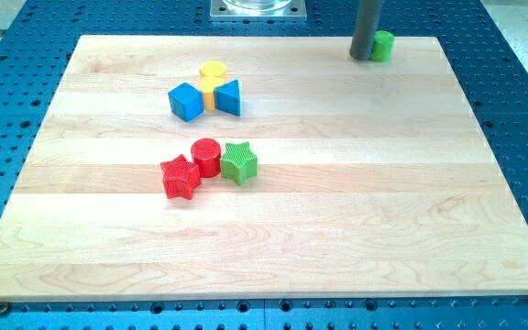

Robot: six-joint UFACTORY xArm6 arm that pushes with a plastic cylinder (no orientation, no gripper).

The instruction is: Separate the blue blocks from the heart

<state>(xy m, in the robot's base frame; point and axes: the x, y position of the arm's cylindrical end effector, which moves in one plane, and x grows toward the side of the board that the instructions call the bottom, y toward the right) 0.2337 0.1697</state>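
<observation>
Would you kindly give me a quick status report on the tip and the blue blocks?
My tip at the view's top right, beside the green block. Blue cube and blue triangle both against the yellow heart. Path open.

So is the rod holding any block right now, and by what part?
Nothing is held. My tip only pushes; it rests on the board beside the green block, far from the blue blocks.

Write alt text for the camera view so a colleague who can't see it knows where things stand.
My tip rests at the board's top right beside a green block, far from the blue cube and blue triangular block flanking the yellow heart at upper left. Below them cluster a red star, red cylinder and green star.
</observation>
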